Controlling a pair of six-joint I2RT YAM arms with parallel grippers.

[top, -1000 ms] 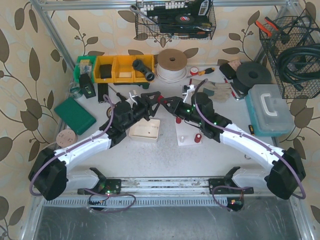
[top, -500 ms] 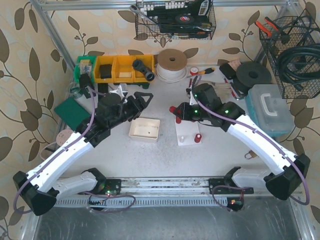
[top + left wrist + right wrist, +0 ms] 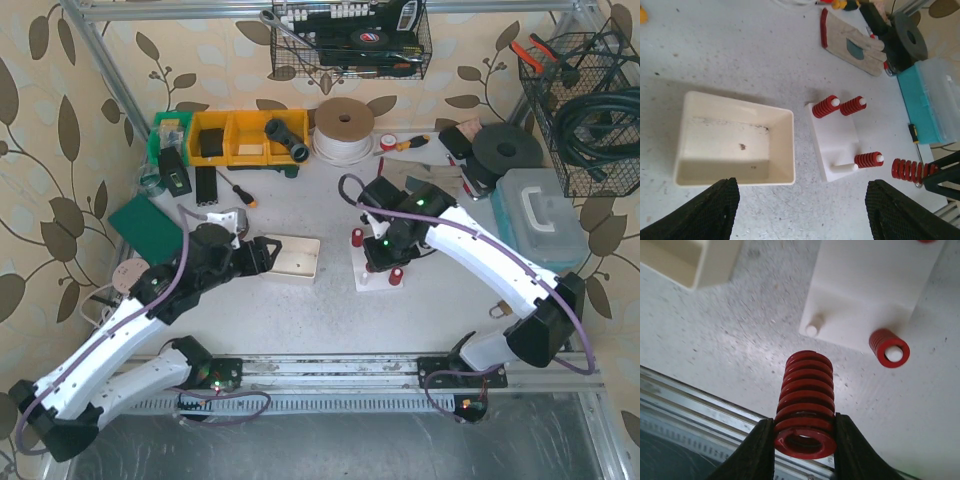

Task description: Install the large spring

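The large spring (image 3: 805, 400), a red coil, is pinched at its upper rings by my right gripper (image 3: 804, 440), which is shut on it. It hangs above the table just in front of the white peg block (image 3: 875, 290). The block's bare peg (image 3: 813, 330) stands at its near left corner, and a smaller red spring (image 3: 889, 347) sits on the peg beside it. In the left wrist view the large spring (image 3: 910, 170) hangs to the right of the block (image 3: 835, 135), which carries three small springs. My left gripper (image 3: 802, 215) is open and holds nothing, near the cream tray (image 3: 782, 145).
Along the back stand yellow bins (image 3: 240, 138), a cable spool (image 3: 343, 125), a black disc (image 3: 505, 150) and a teal box (image 3: 540, 220). A green pad (image 3: 150, 230) lies at the left. An aluminium rail (image 3: 690, 405) runs along the near table edge.
My left gripper has opened and drawn back towards the near left, beside the tray. The right arm has carried the large spring from the middle down over the peg block.
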